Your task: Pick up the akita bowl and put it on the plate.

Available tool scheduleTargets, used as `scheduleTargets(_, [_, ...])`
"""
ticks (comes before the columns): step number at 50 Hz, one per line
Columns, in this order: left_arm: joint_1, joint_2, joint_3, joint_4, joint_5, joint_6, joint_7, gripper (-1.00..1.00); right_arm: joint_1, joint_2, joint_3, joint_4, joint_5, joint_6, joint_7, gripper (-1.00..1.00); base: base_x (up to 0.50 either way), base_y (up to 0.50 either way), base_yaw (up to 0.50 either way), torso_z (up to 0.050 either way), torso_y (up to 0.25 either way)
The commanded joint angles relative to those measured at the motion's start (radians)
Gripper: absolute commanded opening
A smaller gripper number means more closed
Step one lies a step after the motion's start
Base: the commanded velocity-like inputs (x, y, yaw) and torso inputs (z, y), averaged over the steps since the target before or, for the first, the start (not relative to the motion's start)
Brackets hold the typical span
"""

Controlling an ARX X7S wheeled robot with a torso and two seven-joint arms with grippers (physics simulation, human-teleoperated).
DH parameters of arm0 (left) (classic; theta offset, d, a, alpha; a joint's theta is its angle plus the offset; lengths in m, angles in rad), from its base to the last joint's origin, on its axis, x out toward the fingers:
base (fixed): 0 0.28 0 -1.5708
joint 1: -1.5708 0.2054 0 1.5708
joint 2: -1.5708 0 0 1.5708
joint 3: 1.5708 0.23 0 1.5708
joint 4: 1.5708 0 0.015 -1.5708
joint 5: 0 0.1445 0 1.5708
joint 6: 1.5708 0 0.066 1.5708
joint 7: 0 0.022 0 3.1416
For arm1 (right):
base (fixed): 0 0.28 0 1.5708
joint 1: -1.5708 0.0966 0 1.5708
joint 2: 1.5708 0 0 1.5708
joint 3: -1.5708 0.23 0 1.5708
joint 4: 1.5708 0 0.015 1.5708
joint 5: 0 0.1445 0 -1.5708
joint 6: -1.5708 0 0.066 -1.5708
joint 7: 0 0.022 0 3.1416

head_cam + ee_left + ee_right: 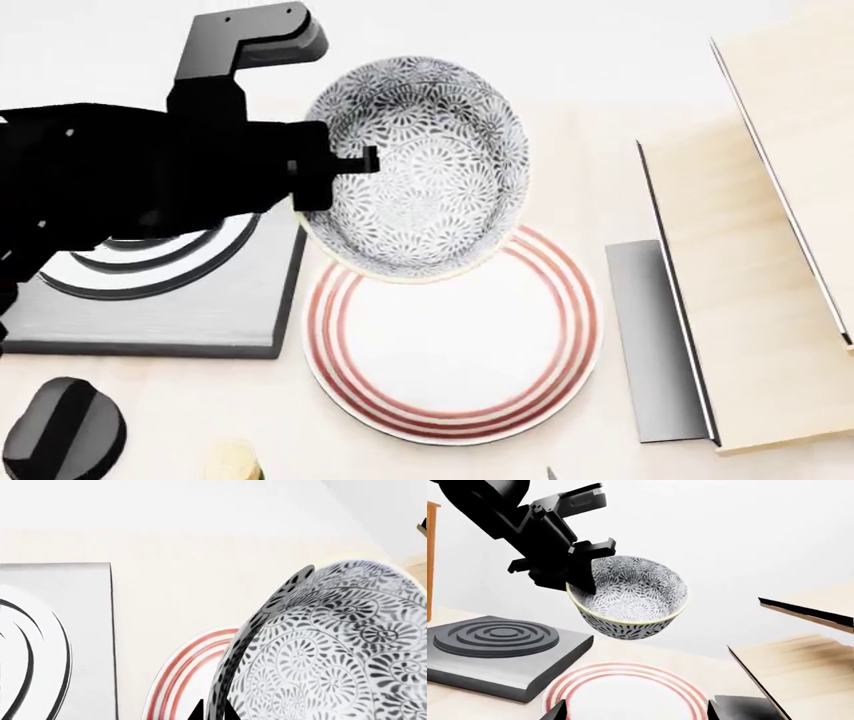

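The akita bowl (427, 165) (630, 597) (340, 650), white with a dense grey-black floral pattern, hangs tilted in the air above the far edge of the plate. My left gripper (327, 165) (584, 577) (215, 714) is shut on the bowl's left rim, one finger inside and one outside. The plate (454, 335) (627, 692) (183, 672), flat and white with red rings, lies on the counter below. My right gripper (632, 711) is open, low in front of the plate, with nothing between its fingertips; the head view does not show it.
A square grey burner (160, 290) (500, 652) (60, 640) with circular grooves sits left of the plate. A grey panel (654, 340) and wooden boards (761, 270) stand to the right. A black knob (60, 430) is at the near left.
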Motion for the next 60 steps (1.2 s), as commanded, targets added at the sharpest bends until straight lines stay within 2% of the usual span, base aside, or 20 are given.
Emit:
scheduleTargets(1, [0.005,0.0,0.06,0.02,-0.081,0.047,0.024,-1.0,0.001,-0.001,-0.005,0.004,-0.001,-0.001,0.002,1.0,0.0,0.0,0.0,0.0,-0.156])
scheduleTargets(16, [0.023,0.0,0.085,0.045,-0.215,0.08,0.014,-1.0,0.002,0.002,-0.007,0.0,0.005,0.003,0.002,1.0,0.0,0.0,0.0,0.0,-0.002])
scheduleTargets(21, [0.03,0.0,0.114,0.072,-0.208,0.111,0.006,-1.0,0.002,0.003,-0.006,0.003,0.008,-0.002,0.004,1.0,0.0,0.0,0.0,0.0,0.0])
scheduleTargets(24, [0.032,0.0,0.139,0.108,-0.14,0.129,-0.002,-1.0,-0.001,0.006,-0.005,-0.003,0.006,-0.002,0.006,1.0,0.0,0.0,0.0,0.0,0.0])
scheduleTargets(31, [0.052,0.0,0.095,0.11,-0.161,0.131,-0.016,-1.0,0.002,0.004,-0.008,0.005,0.005,-0.003,0.007,1.0,0.0,0.0,0.0,0.0,-0.162])
scheduleTargets(45, [0.074,0.0,0.104,0.107,-0.184,0.147,-0.032,-1.0,0.003,0.001,-0.019,0.014,0.0,-0.008,0.006,1.0,0.0,0.0,0.0,0.0,0.0])
scheduleTargets(49, [0.083,0.0,0.12,0.123,-0.132,0.158,-0.055,-1.0,0.004,0.001,-0.021,0.013,0.0,-0.006,0.007,1.0,0.0,0.0,0.0,0.0,0.0])
scheduleTargets(54, [0.102,0.0,0.092,0.119,-0.13,0.192,-0.012,-1.0,0.007,-0.001,-0.024,0.02,0.001,-0.006,0.005,1.0,0.0,0.0,0.0,0.0,-0.217])
scheduleTargets(60, [0.103,0.0,0.089,0.102,-0.175,0.165,-0.024,-1.0,0.008,-0.003,-0.028,0.021,0.0,-0.003,0.006,1.0,0.0,0.0,0.0,0.0,-0.009])
